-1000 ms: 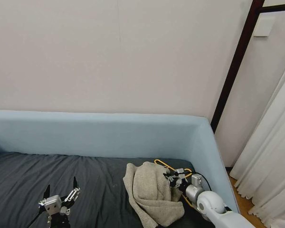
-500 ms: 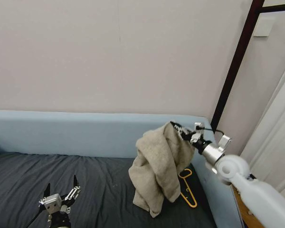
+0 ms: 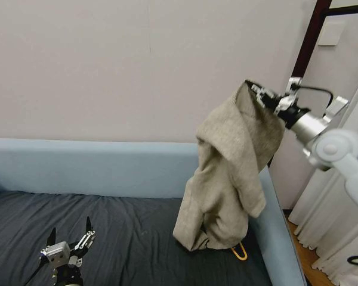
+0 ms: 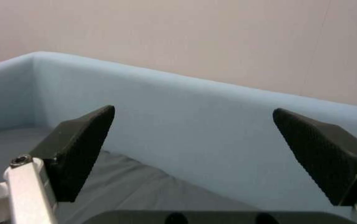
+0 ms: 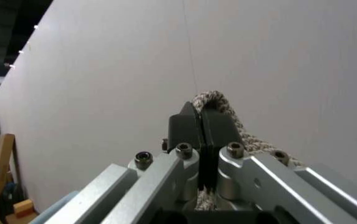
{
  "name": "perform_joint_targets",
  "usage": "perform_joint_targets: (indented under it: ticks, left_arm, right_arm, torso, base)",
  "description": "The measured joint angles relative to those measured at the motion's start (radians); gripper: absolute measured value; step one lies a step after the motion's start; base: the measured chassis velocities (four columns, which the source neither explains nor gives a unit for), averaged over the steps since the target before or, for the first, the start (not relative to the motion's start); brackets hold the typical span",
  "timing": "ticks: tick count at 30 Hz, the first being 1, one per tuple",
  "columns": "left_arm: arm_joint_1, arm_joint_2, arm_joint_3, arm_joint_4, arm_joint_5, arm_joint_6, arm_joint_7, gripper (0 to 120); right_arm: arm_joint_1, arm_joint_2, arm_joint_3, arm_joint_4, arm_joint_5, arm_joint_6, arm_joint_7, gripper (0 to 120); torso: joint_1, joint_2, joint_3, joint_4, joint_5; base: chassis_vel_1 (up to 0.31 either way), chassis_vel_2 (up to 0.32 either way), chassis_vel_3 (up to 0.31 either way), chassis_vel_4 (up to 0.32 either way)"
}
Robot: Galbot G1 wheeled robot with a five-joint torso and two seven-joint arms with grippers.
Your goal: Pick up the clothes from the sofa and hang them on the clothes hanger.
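Observation:
A beige knitted garment (image 3: 230, 173) hangs in the air in the head view, held up by its top. My right gripper (image 3: 258, 92) is shut on that top edge, high in front of the wall; the right wrist view shows its jaws closed on the knit fabric (image 5: 216, 100). The garment's lower end reaches down to the dark sofa seat (image 3: 119, 238), where an orange hanger (image 3: 240, 253) peeks out beneath it. My left gripper (image 3: 68, 238) stands open low over the seat at the front left, holding nothing; its black fingers (image 4: 79, 149) are spread wide in the left wrist view.
The sofa has a light blue backrest (image 3: 107, 167) and a blue right arm (image 3: 274, 226). A dark door frame (image 3: 295, 77) and white curtains (image 3: 346, 202) stand to the right of the sofa. A plain wall rises behind.
My right gripper has lifted the garment from the seat up and to the right, well above the backrest. The orange hanger stayed on the seat. The left gripper has risen slightly.

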Motion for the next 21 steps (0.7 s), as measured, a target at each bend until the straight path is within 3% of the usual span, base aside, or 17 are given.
perform_joint_targets:
  ticks: [3,7,11,14,21]
  left_arm:
    - [0.001,0.005,-0.008,-0.002,-0.013,0.001,0.000,100]
    - [-0.004,0.013,-0.023,0.004,-0.027,0.001,-0.001,100]
    - [-0.010,0.020,-0.027,0.023,-0.031,0.001,-0.002,100]
    - [-0.017,0.031,-0.032,0.048,-0.031,0.001,-0.002,100]
    - [-0.035,0.064,-0.062,0.099,-0.039,0.002,-0.002,100]
  right_arm:
    - [0.081,0.012,-0.009,0.006,-0.007,-0.033,0.002,0]
    - [0.059,0.011,-0.007,0.057,-0.041,-0.047,-0.007,0]
    - [-0.093,0.009,-0.015,0.150,-0.140,-0.039,-0.028,0]
    - [-0.367,0.052,-0.058,0.198,-0.304,-0.010,-0.053,0]
    - [-0.652,0.169,-0.217,0.122,-0.520,0.080,-0.075,0]
  torso:
    - [0.000,0.000,0.000,0.0002,-0.0004]
    - [0.000,0.000,0.000,0.0001,-0.0003]
    - [0.000,0.000,0.000,-0.0001,-0.0005]
    - [0.000,0.000,0.000,-0.0001,0.0004]
    - [0.000,0.000,0.000,0.0002,0.0000]
  base:
    - [0.000,0.000,0.000,0.000]
    - [0.000,0.000,0.000,0.000]
    - [0.000,0.000,0.000,0.000]
    - [0.000,0.000,0.000,0.000]
    - [0.000,0.000,0.000,0.000]
